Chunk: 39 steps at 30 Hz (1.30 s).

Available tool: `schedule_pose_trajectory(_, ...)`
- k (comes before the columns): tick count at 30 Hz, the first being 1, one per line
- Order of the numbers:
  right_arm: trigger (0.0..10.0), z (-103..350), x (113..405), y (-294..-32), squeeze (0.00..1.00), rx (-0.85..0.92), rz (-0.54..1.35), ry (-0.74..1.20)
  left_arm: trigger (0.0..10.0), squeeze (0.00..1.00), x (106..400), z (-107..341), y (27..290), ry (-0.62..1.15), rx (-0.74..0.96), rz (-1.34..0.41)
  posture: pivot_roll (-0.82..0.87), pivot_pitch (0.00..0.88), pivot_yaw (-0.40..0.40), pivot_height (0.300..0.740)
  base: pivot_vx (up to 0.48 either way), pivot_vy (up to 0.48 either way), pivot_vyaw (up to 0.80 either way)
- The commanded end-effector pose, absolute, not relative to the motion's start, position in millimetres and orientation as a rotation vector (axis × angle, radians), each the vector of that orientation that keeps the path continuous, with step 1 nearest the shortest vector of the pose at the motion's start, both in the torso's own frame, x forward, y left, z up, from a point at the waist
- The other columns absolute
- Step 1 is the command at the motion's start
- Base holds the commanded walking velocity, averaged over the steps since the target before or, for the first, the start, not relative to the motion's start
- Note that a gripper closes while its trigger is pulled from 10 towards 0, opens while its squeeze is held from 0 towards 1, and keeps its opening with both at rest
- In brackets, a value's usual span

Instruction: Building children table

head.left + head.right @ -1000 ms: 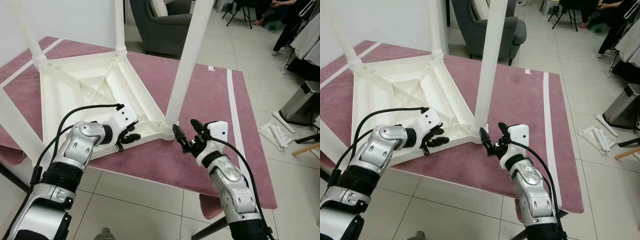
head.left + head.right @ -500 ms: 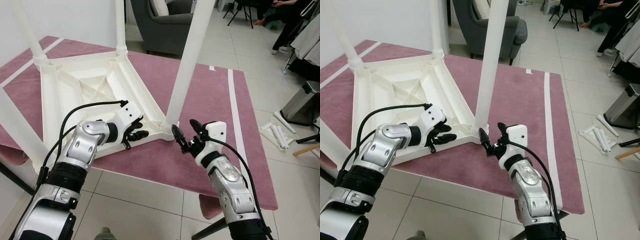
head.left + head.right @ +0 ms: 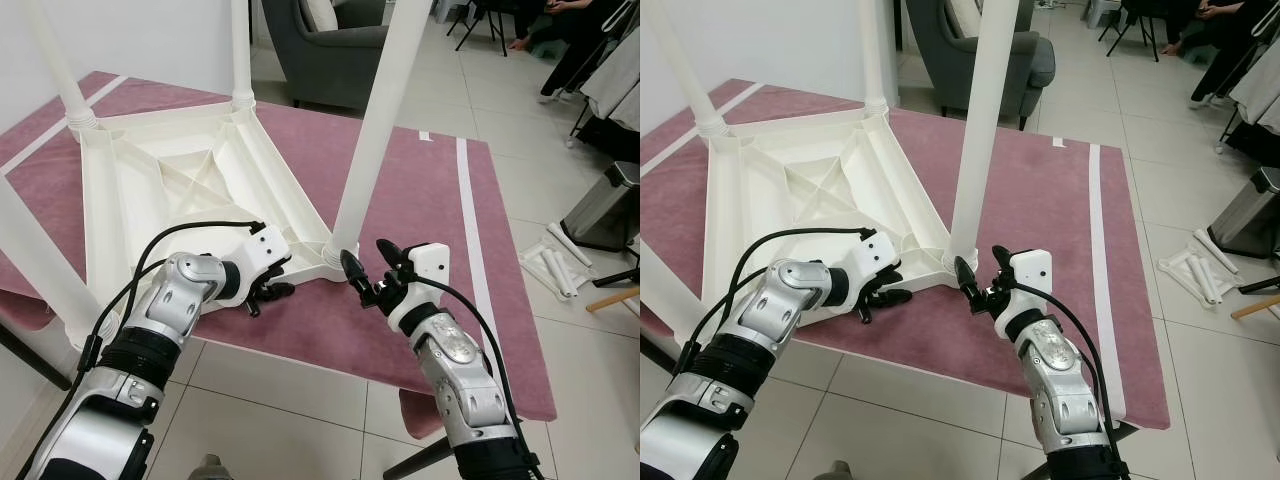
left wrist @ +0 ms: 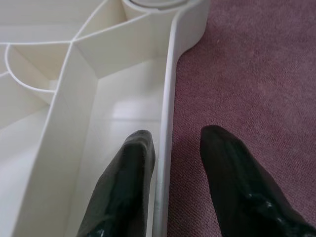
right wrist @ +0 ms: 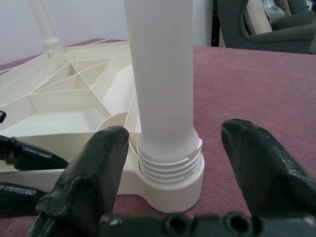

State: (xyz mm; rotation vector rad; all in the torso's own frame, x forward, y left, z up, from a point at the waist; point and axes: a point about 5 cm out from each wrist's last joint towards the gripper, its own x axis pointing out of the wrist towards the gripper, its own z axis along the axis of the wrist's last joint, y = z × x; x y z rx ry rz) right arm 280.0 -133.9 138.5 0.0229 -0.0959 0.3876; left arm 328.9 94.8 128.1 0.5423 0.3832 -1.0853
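An upturned white children's table [image 3: 190, 180] lies on a mauve cloth [image 3: 420, 200], no writing legible. The left tool [image 3: 268, 293] straddles its near rim, fingers parted; the right tool [image 3: 366, 272], wide open, flanks the near leg [image 3: 375, 130] without gripping

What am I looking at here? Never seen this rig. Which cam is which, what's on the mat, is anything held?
It's a humanoid robot with two silver arms, each ending in a two-fingered black tool. The two wide pictures come from its head camera; the two close-ups look along each tool's fingers. On the purple mat lies a white children's table, upside down, legs pointing up. The left tool straddles the table's rim at the near edge, one finger inside, one outside. The right tool is open around the base of the nearest leg, not yet closed on it. Nothing is lifted.
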Motion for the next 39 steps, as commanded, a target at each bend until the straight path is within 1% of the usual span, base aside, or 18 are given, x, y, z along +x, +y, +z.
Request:
schedule_pose_trajectory(1, 10.0, 136.1, 280.0, -132.2, 0.0, 0.017, 0.398, -0.089, 1.8, 0.0, 336.4, 127.4, 97.4, 0.355, 0.622, -0.971, 0.18, 0.0, -0.021, 0.74, 0.0, 0.0, 0.0)
schedule_pose_trajectory(2, 10.0, 136.1, 280.0, -132.2, 0.0, 0.017, 0.398, -0.089, 1.8, 0.0, 336.4, 127.4, 97.4, 0.355, 0.622, -0.971, 0.18, 0.0, -0.021, 0.74, 0.0, 0.0, 0.0)
schedule_pose_trajectory(3, 10.0, 136.2, 280.1, -132.0, 0.0, 0.017, 0.399, -0.089, 0.0, 0.0, 337.2, 127.3, 98.0, 0.353, 0.638, -0.97, 0.18, 0.0, -0.021, 0.74, 0.0, 0.0, 0.0)
schedule_pose_trajectory(8, 10.0, 136.3, 280.3, -131.3, 0.0, 0.016, 0.402, -0.091, 0.0, 0.0, 336.0, 128.5, 101.5, 0.326, 0.72, -1.037, 0.18, 0.0, -0.019, 0.74, 0.0, 0.0, 0.0)
schedule_pose_trajectory(10, 10.0, 136.3, 280.3, -131.3, 0.0, 0.016, 0.402, -0.091, 0.0, 0.0, 336.0, 128.5, 101.5, 0.326, 0.72, -1.037, 0.18, 0.0, -0.019, 0.74, 0.0, 0.0, 0.0)
schedule_pose_trajectory(11, 10.0, 136.6, 280.4, -131.5, 0.0, 0.014, 0.404, -0.091, 0.0, 0.0, 333.6, 132.0, 102.6, 0.297, 0.753, -1.098, 0.18, 0.0, -0.022, 0.74, 0.0, 0.0, 0.0)
schedule_pose_trajectory(13, 10.0, 136.6, 280.4, -131.5, 0.0, 0.014, 0.404, -0.091, 0.0, 0.0, 333.6, 132.0, 102.6, 0.297, 0.753, -1.098, 0.18, 0.0, -0.022, 0.74, 0.0, 0.0, 0.0)
schedule_pose_trajectory(14, 10.0, 138.0, 279.9, -131.4, 0.0, 0.006, 0.421, -0.093, 0.0, 0.0, 327.8, 138.1, 102.1, 0.245, 0.792, -1.205, 0.18, 0.0, -0.023, 0.74, 0.0, 0.0, 0.0)
schedule_pose_trajectory(17, 10.0, 138.0, 279.9, -131.4, 0.0, 0.006, 0.421, -0.093, 0.0, 0.0, 327.8, 138.1, 102.1, 0.245, 0.792, -1.205, 0.18, 0.0, -0.023, 0.74, 0.0, 0.0, 0.0)
schedule_pose_trajectory(18, 10.0, 140.5, 278.8, -130.9, 0.0, -0.003, 0.444, -0.097, 0.0, 0.0, 322.1, 144.4, 101.2, 0.189, 0.843, -1.302, 0.18, 0.0, -0.024, 0.74, 0.0, 0.0, 0.0)
schedule_pose_trajectory(20, 10.0, 140.5, 278.8, -130.9, 0.0, -0.003, 0.444, -0.097, 0.0, 0.0, 322.1, 144.4, 101.2, 0.189, 0.843, -1.302, 0.18, 0.0, -0.024, 0.74, 0.0, 0.0, 0.0)
schedule_pose_trajectory(22, 10.0, 152.6, 273.9, -129.2, 0.0, -0.034, 0.532, -0.119, 0.0, 0.0, 312.2, 159.8, 96.8, 0.068, 0.942, -1.474, 0.17, 0.0, -0.026, 0.74, 0.0, 0.0, 0.0)
schedule_pose_trajectory(24, 10.0, 167.2, 269.6, -129.8, 0.0, -0.066, 0.61, -0.147, 0.0, 0.0, 308.4, 170.0, 91.0, -0.013, 1.021, -1.563, 0.17, 0.0, -0.025, 0.74, 0.0, 0.0, 0.0)
schedule_pose_trajectory(27, 10.0, 175.5, 267.9, -130.2, 0.0, -0.088, 0.65, -0.162, 0.0, 0.0, 307.3, 172.8, 87.1, -0.052, 1.071, -1.609, 0.17, 0.0, -0.027, 0.74, 0.0, 0.0, 0.0)
schedule_pose_trajectory(29, 10.0, 175.5, 267.9, -130.2, 0.0, -0.088, 0.65, -0.162, 0.0, 0.0, 307.3, 172.8, 87.1, -0.052, 1.071, -1.609, 0.17, 0.0, -0.027, 0.74, 0.0, 0.0, 0.0)
schedule_pose_trajectory(32, 10.0, 185.3, 264.9, -126.8, 0.0, -0.119, 0.726, -0.176, 0.0, 0.0, 305.4, 173.6, 82.7, -0.099, 1.144, -1.684, 0.16, 0.0, -0.026, 0.74, 0.0, 0.0, 0.0)
schedule_pose_trajectory(34, 10.0, 185.3, 264.9, -126.8, 0.0, -0.119, 0.726, -0.176, 0.0, 0.0, 305.4, 173.6, 82.7, -0.099, 1.144, -1.684, 0.16, 0.0, -0.026, 0.74, 0.0, 0.0, 0.0)
schedule_pose_trajectory(39, 10.0, 187.4, 261.9, -123.3, 0.0, -0.142, 0.78, -0.162, 0.0, 0.0, 306.0, 177.6, 73.5, -0.224, 1.238, -1.726, 0.16, 0.0, -0.03, 0.74, 0.0, 0.0, 0.0)
